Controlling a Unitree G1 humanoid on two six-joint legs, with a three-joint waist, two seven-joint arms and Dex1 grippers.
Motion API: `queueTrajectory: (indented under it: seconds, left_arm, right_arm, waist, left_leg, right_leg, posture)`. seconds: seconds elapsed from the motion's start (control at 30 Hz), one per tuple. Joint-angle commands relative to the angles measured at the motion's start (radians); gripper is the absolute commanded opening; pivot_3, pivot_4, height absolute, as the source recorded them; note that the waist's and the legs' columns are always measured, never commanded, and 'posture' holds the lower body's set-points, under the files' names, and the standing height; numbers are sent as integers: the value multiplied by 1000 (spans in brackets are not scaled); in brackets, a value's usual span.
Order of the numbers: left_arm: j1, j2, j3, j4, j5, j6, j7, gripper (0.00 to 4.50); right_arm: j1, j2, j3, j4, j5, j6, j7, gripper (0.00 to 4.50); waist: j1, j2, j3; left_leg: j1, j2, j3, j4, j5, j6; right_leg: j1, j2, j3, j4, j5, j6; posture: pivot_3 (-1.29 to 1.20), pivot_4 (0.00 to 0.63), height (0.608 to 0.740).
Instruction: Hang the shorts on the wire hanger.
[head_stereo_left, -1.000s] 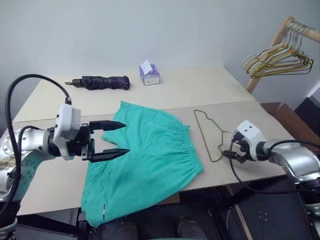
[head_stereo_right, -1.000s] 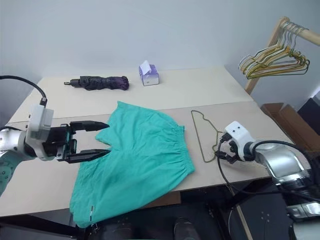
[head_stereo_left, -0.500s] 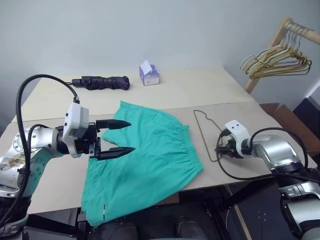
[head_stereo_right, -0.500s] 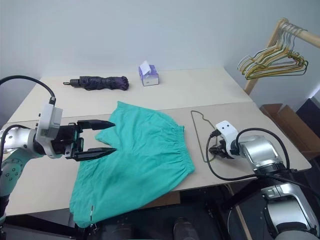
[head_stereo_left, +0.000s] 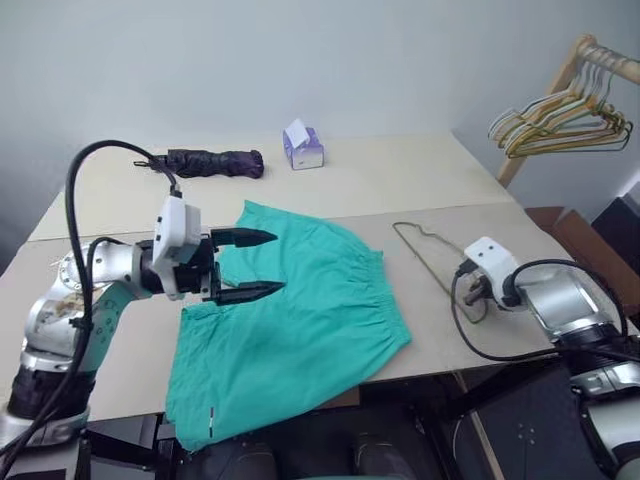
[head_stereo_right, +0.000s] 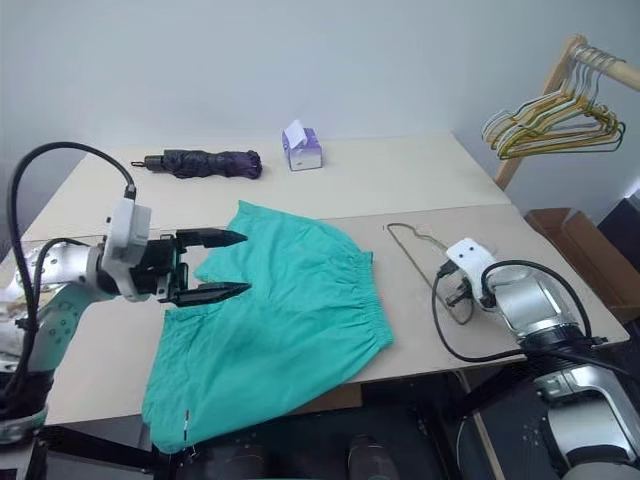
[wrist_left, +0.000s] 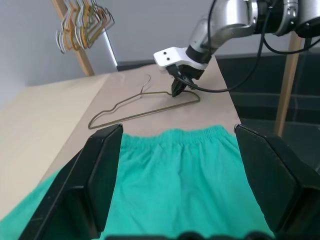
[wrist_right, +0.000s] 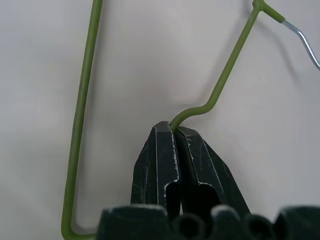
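Right tool (wrist_right: 176, 131) is closed on the thin olive wire hanger (head_stereo_left: 432, 250), pinching a bend of its sloping wire near the surface's (head_stereo_left: 350, 185) right edge; its long axis runs away from me. My left tool (head_stereo_left: 262, 265) hovers with fingers apart over the soft teal shorts (head_stereo_left: 300, 330), which lie flat, gathered waistband toward the hanger, so I judge the left arm is nearer for them.

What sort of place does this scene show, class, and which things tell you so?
Probably an indoor test room set up for laundry practice: teal shorts on a plain table, a wire hanger beside them, and a wooden rack of hangers.
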Motion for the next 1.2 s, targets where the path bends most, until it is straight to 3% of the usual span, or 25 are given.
queueTrajectory:
  seconds: [0.03,0.2,0.37,0.47,0.67,0.83,0.97,1.2]
  left_arm:
    - [-112,-50,-27,99,71,-24,56,3851]
    - [-298,-118,-49,281,124,32,112,3851]
    - [-475,-124,-105,461,163,147,61,3851]
    - [-544,-127,-154,548,194,188,-2,3851]
    - [-601,-150,-295,640,266,196,-193,3851]
    - [-585,-173,-370,646,370,151,-200,3851]
    - [-557,-187,-398,666,438,95,-180,3059]
    - [-559,-213,-359,675,445,103,-168,758]
  right_arm:
    - [-13,-80,-58,-69,-103,-327,-74,44]
    - [10,-199,-24,-1,-311,-1012,-265,44]
    - [-60,-237,8,86,-504,-1420,-415,44]
    - [-111,-218,2,110,-555,-1534,-453,44]
    - [-167,-180,-4,126,-574,-1588,-424,44]
    - [-179,-164,-19,118,-567,-1599,-407,44]
    - [-190,-156,-33,105,-561,-1601,-396,0]
    - [-193,-144,-50,95,-557,-1608,-387,0]
  waist:
    - [-12,0,0]
    - [-43,0,0]
    - [-82,0,0]
    - [-116,0,0]
    - [-163,0,0]
    - [-186,0,0]
    - [-192,0,0]
    - [-200,0,0]
  left_leg:
    - [0,0,0,0,0,0]
    - [-2,0,0,0,0,0]
    - [-2,-1,-1,0,0,0]
    - [-2,-1,-1,0,0,0]
    - [-2,-2,-3,0,0,0]
    - [-2,-2,-4,0,0,0]
    - [0,-2,-4,0,0,0]
    - [0,-2,-5,0,0,0]
  right_leg:
    - [0,0,0,0,0,0]
    - [-1,0,0,-1,0,1]
    - [0,-1,1,-3,1,2]
    - [0,-1,1,-3,1,2]
    - [2,-1,1,-3,3,0]
    - [1,-1,1,-2,3,-1]
    - [2,-1,1,-1,3,-1]
    - [2,-2,1,0,3,-1]
  posture:
    - [-111,6,740]
    - [-131,0,740]
    - [-160,0,740]
    - [-169,0,740]
    - [-182,0,740]
    - [-184,0,740]
    - [-189,0,740]
    - [-186,0,740]
